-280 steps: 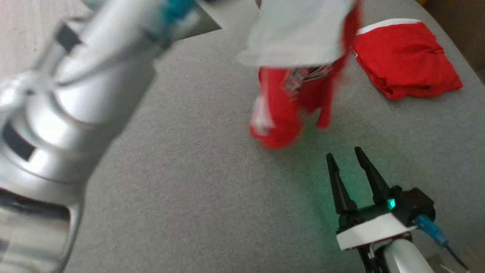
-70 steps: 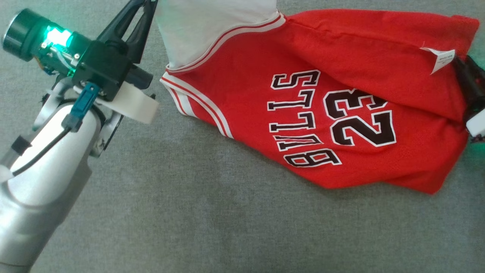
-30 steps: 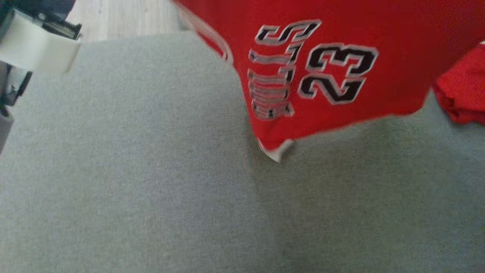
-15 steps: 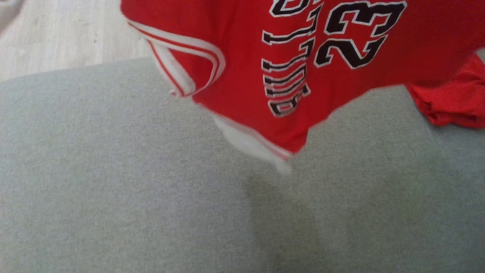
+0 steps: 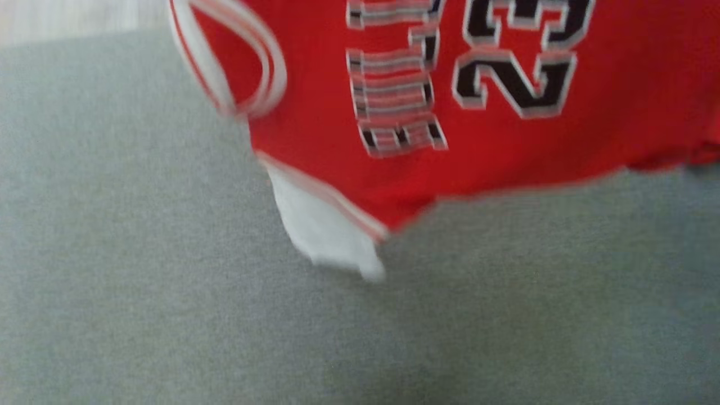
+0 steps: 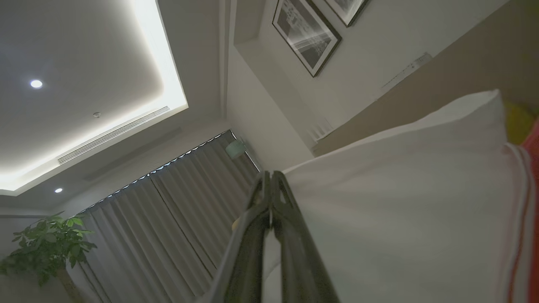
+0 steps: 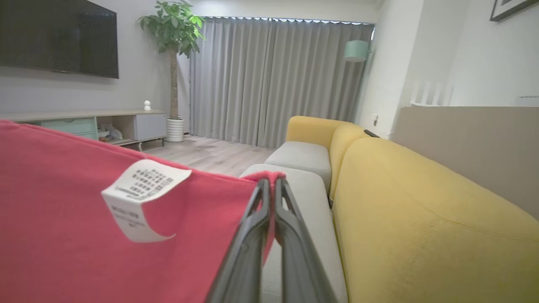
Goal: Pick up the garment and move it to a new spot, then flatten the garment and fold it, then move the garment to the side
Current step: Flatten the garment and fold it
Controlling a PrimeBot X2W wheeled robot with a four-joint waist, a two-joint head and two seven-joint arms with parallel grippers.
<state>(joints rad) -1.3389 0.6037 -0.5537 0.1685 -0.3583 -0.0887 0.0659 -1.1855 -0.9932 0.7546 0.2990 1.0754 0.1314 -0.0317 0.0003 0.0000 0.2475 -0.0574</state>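
Garment above sofa seat

We are looking into a home living room: a yellow sofa with grey seat cushions is standing on a wooden floor, a television is hanging above a low cabinet, a potted plant is standing beside long grey curtains, and framed pictures are hanging on the wall.

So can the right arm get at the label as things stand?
Probably not yet: the right pincer is shut on the jersey. The label hangs clear beside it, but that grip must open first.
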